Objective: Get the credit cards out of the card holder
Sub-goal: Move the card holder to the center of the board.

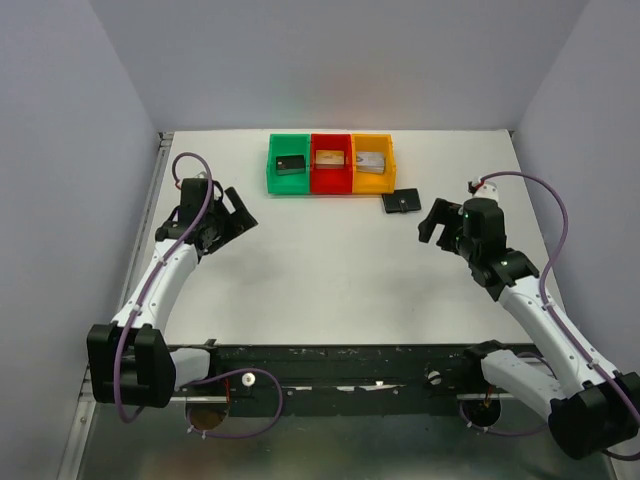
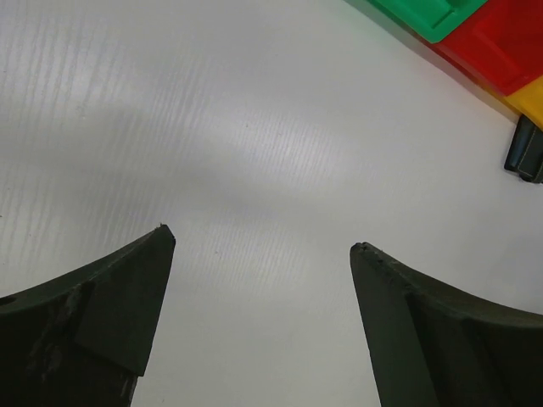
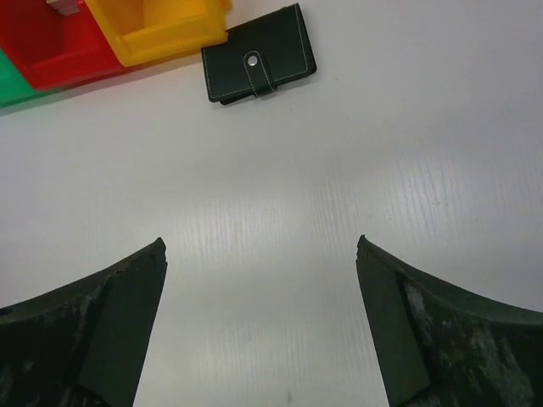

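As it lies shut, the card holder (image 1: 401,202) runs lengthwise left-right.

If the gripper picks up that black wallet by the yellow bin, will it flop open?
The card holder probably stays shut, since its snap tab looks fastened. Lying flat on the table, it likely slides rather than tips when pushed.
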Robot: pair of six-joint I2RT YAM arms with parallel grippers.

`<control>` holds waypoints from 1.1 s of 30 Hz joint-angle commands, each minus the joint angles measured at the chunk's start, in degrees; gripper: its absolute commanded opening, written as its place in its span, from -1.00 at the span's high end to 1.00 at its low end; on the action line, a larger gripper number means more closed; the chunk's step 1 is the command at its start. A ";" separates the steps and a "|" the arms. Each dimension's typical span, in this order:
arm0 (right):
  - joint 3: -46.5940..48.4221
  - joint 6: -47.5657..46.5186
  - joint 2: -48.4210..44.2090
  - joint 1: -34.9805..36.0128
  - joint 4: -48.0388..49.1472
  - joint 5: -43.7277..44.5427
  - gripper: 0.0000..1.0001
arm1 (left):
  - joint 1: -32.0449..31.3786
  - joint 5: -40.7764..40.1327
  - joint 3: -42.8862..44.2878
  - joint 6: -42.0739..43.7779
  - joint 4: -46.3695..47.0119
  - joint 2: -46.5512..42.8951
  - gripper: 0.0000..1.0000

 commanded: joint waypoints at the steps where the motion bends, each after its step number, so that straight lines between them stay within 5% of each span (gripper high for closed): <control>1: 1.54 0.27 0.71 0.17 -1.35 -2.00 -1.00 | -0.12 -3.67 0.49 0.64 -0.34 -2.34 -0.99; 14: 3.38 6.34 5.63 0.08 -0.65 -0.76 -1.00 | -1.53 -3.14 -0.65 1.96 3.35 -5.59 -0.97; 21: 7.42 6.95 11.08 -0.01 -1.27 -0.95 -1.00 | -1.53 -15.18 -5.39 -0.95 6.07 -9.72 -0.95; 25: 10.06 11.07 16.26 -3.95 -0.83 -4.53 -0.99 | -1.44 -6.25 -6.45 0.28 9.41 -9.64 -0.65; 28: 11.47 14.23 20.83 -7.21 1.45 -8.14 -0.93 | -1.01 3.50 -6.19 0.02 11.60 -8.50 -0.66; 31: 13.31 17.40 26.10 -9.76 3.39 -10.43 -0.82 | -1.00 10.29 -7.15 -0.15 15.03 -8.23 -0.70; 33: 15.24 19.33 30.31 -10.99 3.66 -12.52 -0.71 | -1.00 11.79 -8.64 -0.07 17.49 -9.10 -0.98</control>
